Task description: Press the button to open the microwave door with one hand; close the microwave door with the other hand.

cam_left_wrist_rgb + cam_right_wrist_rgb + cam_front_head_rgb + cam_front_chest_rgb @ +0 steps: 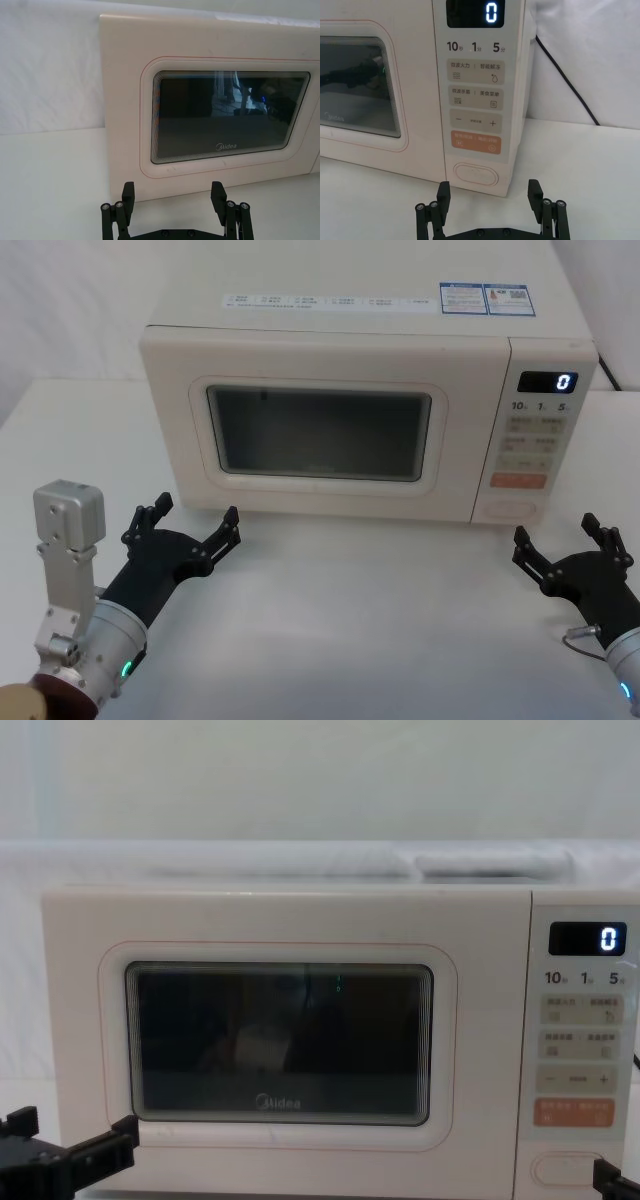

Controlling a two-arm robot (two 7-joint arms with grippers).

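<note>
Both arms wait low in front of the microwave (pixel 360 410), door (pixel 315 430) flush shut. The right gripper (pixel 565 540) stands at 5 o'clock of the button (pixel 512 508), fingers spread wide, not touching it. The risk: with fingers splayed like that, a push could straddle the button or catch the orange key (pixel 476 141) right above, at 12 o'clock. The left gripper (pixel 195 520), also wide, sits at 7 o'clock of the door and looks likely to block its swing. Through the dark window, the contents cannot be told.
</note>
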